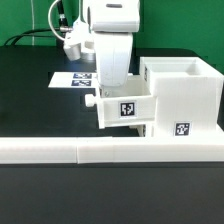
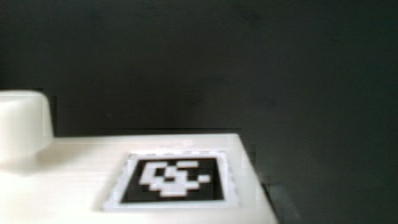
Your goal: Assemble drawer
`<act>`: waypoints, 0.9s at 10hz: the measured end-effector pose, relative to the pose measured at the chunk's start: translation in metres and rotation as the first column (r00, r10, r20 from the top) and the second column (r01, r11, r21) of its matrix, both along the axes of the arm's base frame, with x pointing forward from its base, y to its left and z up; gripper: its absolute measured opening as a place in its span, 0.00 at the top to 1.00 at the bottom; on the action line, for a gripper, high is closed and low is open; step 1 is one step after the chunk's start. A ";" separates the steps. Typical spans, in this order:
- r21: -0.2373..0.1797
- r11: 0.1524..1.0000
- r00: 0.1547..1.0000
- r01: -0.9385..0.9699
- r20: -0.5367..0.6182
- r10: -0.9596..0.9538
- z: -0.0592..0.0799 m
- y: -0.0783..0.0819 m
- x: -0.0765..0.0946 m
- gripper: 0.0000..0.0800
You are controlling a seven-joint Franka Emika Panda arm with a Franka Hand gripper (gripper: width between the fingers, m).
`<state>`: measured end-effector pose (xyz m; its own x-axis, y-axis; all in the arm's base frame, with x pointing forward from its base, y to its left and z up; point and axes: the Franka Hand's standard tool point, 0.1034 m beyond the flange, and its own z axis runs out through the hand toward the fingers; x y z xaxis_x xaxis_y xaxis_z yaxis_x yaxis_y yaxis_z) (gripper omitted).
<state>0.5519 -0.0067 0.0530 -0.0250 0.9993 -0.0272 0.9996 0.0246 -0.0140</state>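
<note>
In the exterior view a small white tray with a round knob and a square tag hangs above the table against the left side of the large white housing. My gripper comes down onto the tray from above and is shut on its wall; the fingertips are hidden by the tray. The wrist view shows the tray's white surface with its tag very close, and a rounded white part beside it. No fingers show there. Another white piece sits below the tray; I cannot tell what it is.
The long low white L-shaped bar runs across the front of the table. The marker board lies flat behind the arm at the exterior view's left. The table is black.
</note>
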 end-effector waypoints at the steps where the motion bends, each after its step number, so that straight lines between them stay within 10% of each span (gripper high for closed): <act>1: 0.000 1.000 1.000 0.002 0.001 -0.002 0.000 0.001 0.000 0.94; 9: -0.023 0.998 0.998 -0.060 0.030 0.061 0.001 0.009 0.004 0.85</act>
